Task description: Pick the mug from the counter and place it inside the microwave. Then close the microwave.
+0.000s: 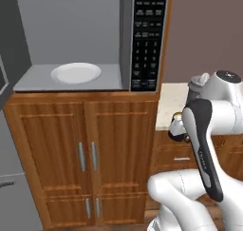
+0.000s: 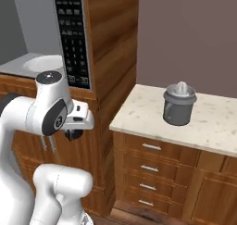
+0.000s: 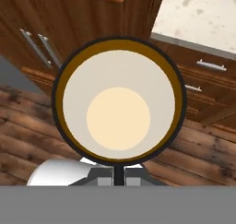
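Cream mug [image 3: 119,118] interior faces hand camera; juicer [image 2: 179,103] on counter [image 2: 217,122]

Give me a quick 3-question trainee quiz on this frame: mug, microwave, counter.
1. True or false: the microwave stands open, with its white plate bare.
2. Where is the mug now?
A. on the counter
B. held at the gripper, over the wood floor
C. on the microwave plate
3. Fill in: the grey thing left on the counter is the ____.

Key:
1. True.
2. B. The hand view looks straight down into the mug's mouth, with the floor and cabinet doors behind it.
3. Juicer.
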